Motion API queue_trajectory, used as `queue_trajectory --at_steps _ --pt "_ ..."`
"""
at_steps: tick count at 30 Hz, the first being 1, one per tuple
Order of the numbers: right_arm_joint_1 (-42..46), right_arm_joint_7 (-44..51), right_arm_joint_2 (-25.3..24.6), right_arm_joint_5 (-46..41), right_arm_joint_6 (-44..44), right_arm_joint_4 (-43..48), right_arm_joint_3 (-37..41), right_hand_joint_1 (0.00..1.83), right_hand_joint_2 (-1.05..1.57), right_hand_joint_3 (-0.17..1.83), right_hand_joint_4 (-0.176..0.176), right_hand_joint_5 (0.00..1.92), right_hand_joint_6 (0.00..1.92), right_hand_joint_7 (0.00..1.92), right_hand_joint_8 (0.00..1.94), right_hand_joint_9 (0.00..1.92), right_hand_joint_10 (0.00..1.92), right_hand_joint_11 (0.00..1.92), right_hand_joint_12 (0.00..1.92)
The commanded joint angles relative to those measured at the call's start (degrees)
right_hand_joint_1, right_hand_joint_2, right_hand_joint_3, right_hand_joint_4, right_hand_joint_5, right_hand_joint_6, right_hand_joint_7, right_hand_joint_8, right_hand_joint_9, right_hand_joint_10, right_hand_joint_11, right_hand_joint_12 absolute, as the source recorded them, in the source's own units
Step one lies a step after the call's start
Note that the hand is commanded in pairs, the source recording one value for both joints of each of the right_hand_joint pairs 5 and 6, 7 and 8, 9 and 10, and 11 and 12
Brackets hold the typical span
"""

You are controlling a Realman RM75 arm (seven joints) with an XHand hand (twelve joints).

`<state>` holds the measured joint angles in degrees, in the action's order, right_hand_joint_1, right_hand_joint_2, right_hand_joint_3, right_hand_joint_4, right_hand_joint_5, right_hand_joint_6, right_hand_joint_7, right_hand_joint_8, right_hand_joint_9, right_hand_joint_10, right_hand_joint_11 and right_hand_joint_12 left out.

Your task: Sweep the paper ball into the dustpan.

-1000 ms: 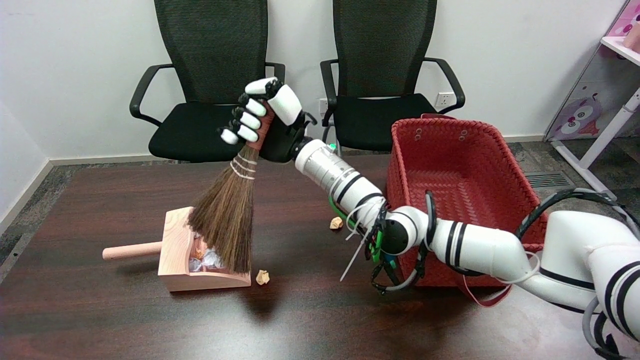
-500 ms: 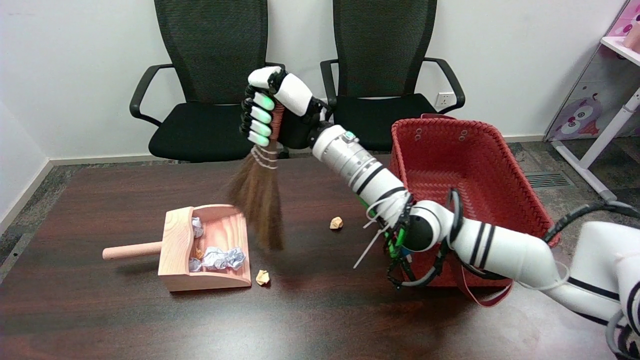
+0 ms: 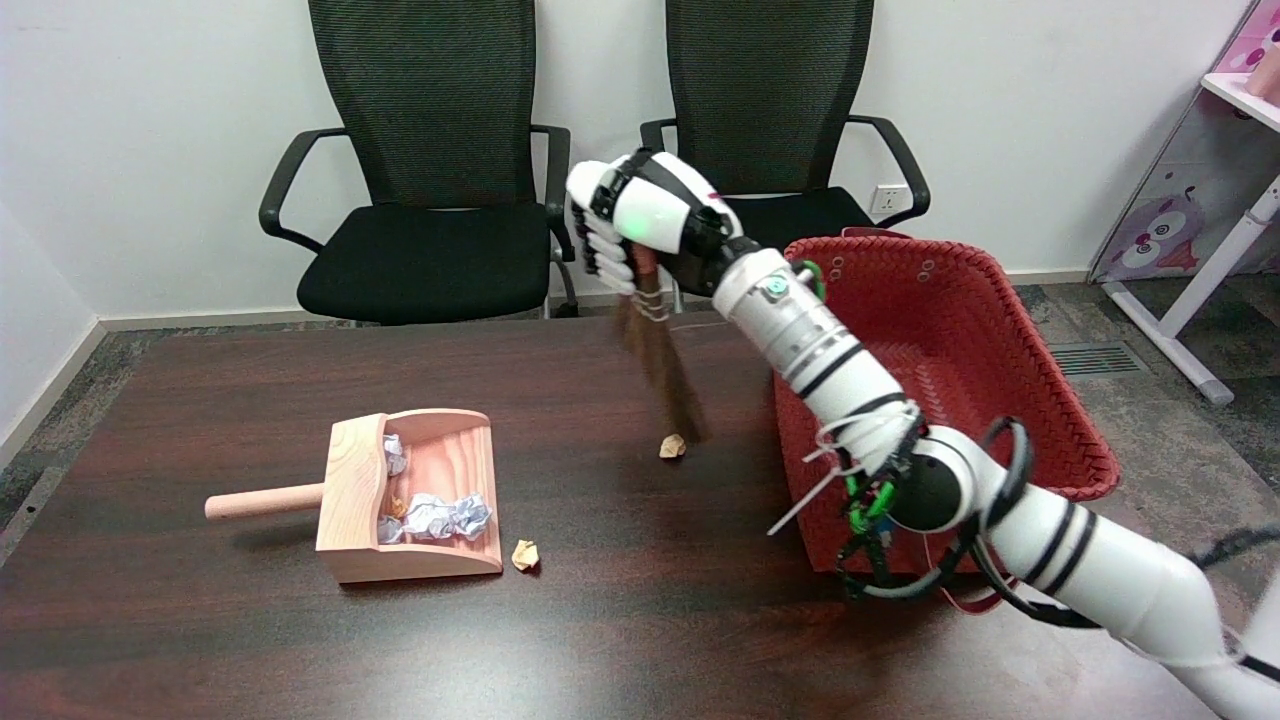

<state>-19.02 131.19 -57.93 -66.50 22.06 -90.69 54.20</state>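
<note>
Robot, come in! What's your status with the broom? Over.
Right hand gripping broom. Bristles beside paper ball, dustpan far off. Nothing between. Over.

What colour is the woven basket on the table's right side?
Red, all over: the basket shows clearly in the head view, just behind the right arm.

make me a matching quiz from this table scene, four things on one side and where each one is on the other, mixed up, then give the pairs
Things:
1. broom
2. dustpan
3. basket
4. grey paper balls

Places:
A. on the table's right side
B. inside the dustpan
C. held by the right hand
D. on the table's left side, handle pointing left

Pairs: 1-C, 2-D, 3-A, 4-B
</note>
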Motion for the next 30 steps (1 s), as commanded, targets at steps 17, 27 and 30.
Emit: queue_trajectory --at_steps 17,27,30 --pt "13.13 15.50 -22.84 33.69 -14.60 4.87 16.72 0.82 1.57 1.61 0.054 1.92 1.92 1.92 1.92 1.92 1.92 1.92 1.92" --pt "10.52 15.50 -37.33 46.44 -13.78 13.52 19.33 0.83 1.57 1.67 0.057 1.92 1.92 1.92 1.92 1.92 1.92 1.92 1.92" --pt "8.71 15.50 -38.75 45.65 -12.41 16.91 18.40 0.82 1.57 1.70 0.057 1.92 1.92 1.92 1.92 1.92 1.92 1.92 1.92"
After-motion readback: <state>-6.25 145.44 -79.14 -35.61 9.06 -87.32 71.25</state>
